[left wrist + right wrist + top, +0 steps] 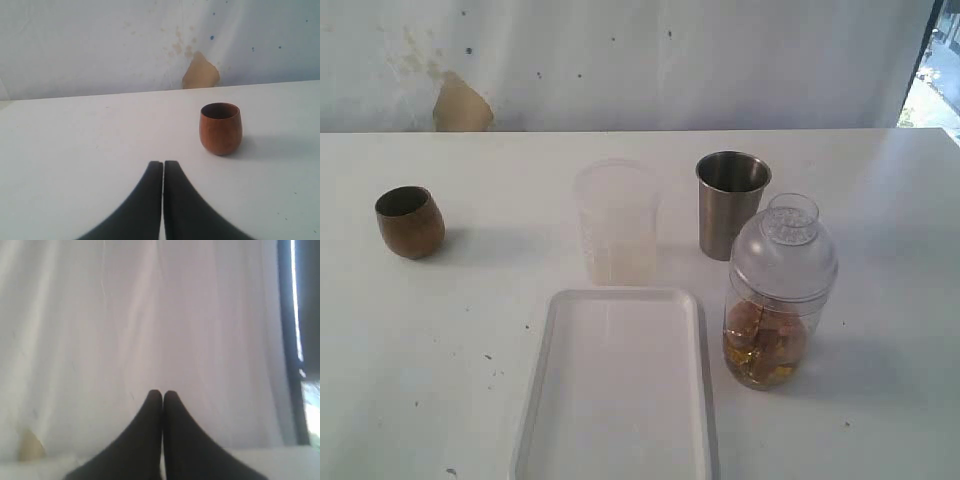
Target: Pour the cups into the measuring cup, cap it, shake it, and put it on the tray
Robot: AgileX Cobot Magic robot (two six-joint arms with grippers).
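I see the wooden cup (220,128) standing upright on the table (880,200), ahead of my left gripper (163,165), off its centre line and well apart from it. It sits on the left side, so I judge the left arm the nearer one. The left gripper and the right gripper (162,394) are both pinched together, holding nothing. The capped measuring cup (778,290) stands just right of the tray (620,400)

White speckled table (470,340) backs onto a stained white wall (700,60) with a tan patch (460,105), bright window (940,85) at right.
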